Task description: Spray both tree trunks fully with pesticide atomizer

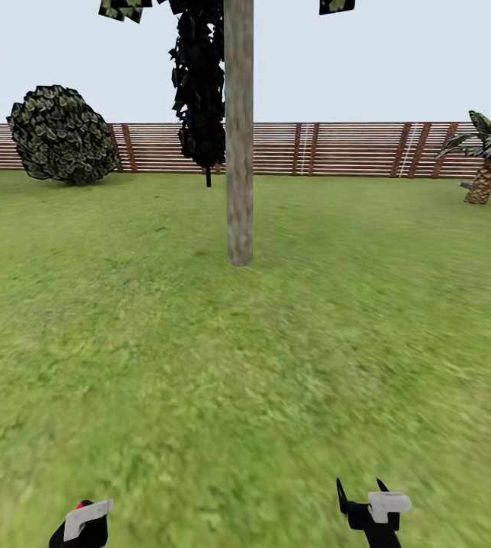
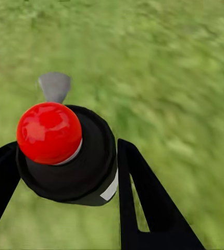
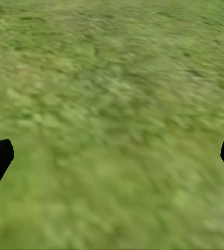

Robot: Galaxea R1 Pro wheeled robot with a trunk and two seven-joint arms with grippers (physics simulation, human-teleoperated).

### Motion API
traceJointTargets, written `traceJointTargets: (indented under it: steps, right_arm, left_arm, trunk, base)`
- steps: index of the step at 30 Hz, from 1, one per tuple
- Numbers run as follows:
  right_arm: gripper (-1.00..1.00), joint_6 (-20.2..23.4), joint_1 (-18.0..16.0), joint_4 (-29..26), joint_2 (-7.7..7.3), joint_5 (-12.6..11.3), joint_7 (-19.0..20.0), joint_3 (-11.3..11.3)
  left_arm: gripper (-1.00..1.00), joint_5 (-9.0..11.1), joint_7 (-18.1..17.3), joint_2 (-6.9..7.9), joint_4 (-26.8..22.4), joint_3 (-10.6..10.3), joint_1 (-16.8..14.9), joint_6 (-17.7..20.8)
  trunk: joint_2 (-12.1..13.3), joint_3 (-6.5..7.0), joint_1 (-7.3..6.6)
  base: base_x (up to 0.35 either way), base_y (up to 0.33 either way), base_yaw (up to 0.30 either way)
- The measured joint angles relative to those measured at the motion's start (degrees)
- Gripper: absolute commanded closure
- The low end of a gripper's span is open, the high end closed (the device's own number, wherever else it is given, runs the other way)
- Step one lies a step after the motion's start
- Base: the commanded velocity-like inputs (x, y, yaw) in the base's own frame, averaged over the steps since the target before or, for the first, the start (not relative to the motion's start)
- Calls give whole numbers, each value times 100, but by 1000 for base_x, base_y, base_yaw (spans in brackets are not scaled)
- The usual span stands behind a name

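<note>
The left gripper point(image 2: 65, 172) has its fingers point(image 2: 143, 198) clamped around the pesticide atomizer point(image 2: 65, 151), a black body with a red knob on top, held low over the lawn point(image 1: 199, 365). The right gripper point(image 1: 361, 495) hangs empty, its fingers spread wide. Straight ahead, well apart from both, a pale tree trunk point(image 1: 239, 152) rises from the grass before the slatted fence point(image 1: 352, 148).

One pale tree trunk point(image 1: 239, 137), one round shrub point(image 1: 62, 135), one palm point(image 1: 490, 148), two grippers.
</note>
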Motion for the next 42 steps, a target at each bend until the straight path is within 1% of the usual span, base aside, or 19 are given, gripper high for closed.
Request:
traceJointTargets:
  steps: [42]
  right_arm:
    - [-100, 0, 0, 0, 0, 3, 0, 0]
  left_arm:
    - [100, 0, 0, 0, 0, 1, 0, 0]
  trunk:
    - [0, 0, 0]
  base:
    - [339, 0, 0]
